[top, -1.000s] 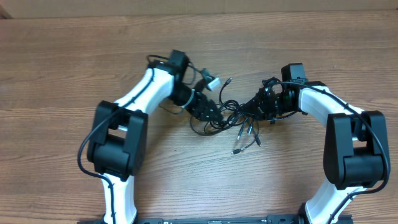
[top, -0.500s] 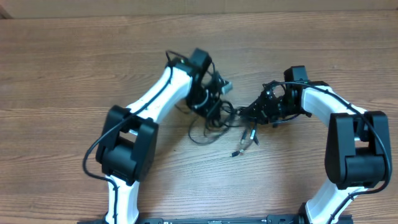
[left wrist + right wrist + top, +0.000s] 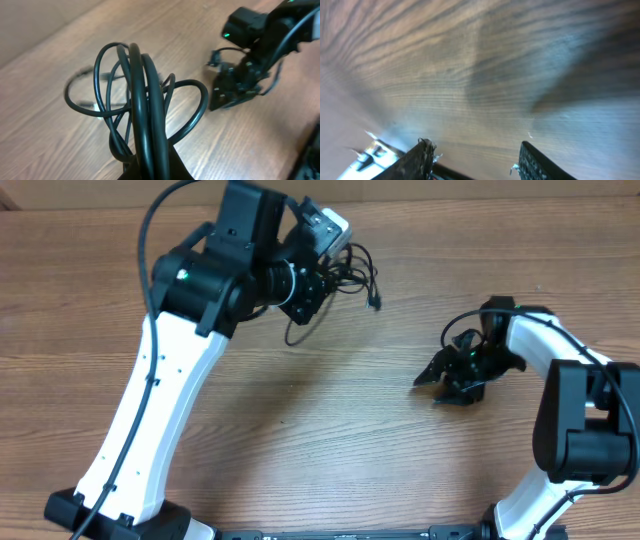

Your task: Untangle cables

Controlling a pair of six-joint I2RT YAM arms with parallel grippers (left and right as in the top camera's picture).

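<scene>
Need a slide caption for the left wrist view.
Left pincer holds a looped bundle of black cables over the wooden table, right pincer open beyond.

White links (image 3: 150, 402), black joints (image 3: 582, 432), arm cable (image 3: 146, 255) — black right pincer (image 3: 432, 388).

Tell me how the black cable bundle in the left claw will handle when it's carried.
Probably floppy: the cables curl in loose loops from the left claw. Likely light, as the cords are far thinner than the claw. They may well swing or snag, since one plug end dangles free.
</scene>
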